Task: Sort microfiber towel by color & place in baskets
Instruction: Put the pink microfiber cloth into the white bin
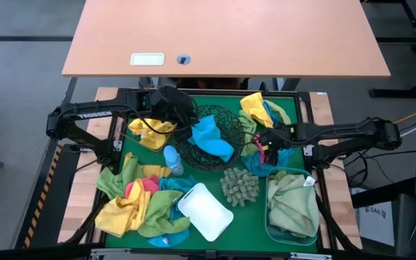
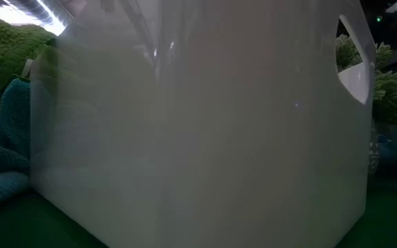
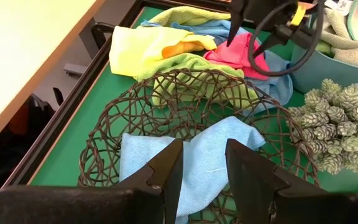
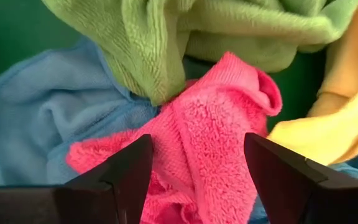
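A mixed heap of towels lies at the far right of the green mat (image 1: 284, 108), with a pink towel (image 4: 210, 124) among green, blue and yellow ones. My right gripper (image 4: 197, 168) is open just over it, one finger on each side of its bunched top; the left wrist view shows this gripper (image 3: 244, 37) from across the mat. My left gripper (image 3: 204, 168) hovers open above the black wire bowl (image 1: 226, 119), in which a blue towel (image 3: 197, 162) lies. A second heap of towels (image 1: 139, 202) sits near left. My right gripper points steeply down at the pink towel's bunched top (image 4: 197, 118), which fills the gap between the open fingers. I cannot tell whether the fingers touch it. The towel lies on the heap.
A translucent blue tub (image 1: 269, 189) with pale green towels stands near right. A white tub (image 1: 204, 211) sits near the middle and blocks the low view (image 2: 198, 124). A spiky ball (image 1: 239, 186) lies between them, and a small blue bottle (image 1: 172, 160) lies behind the white tub, to its left. A yellow towel (image 1: 150, 131) lies left of the bowl.
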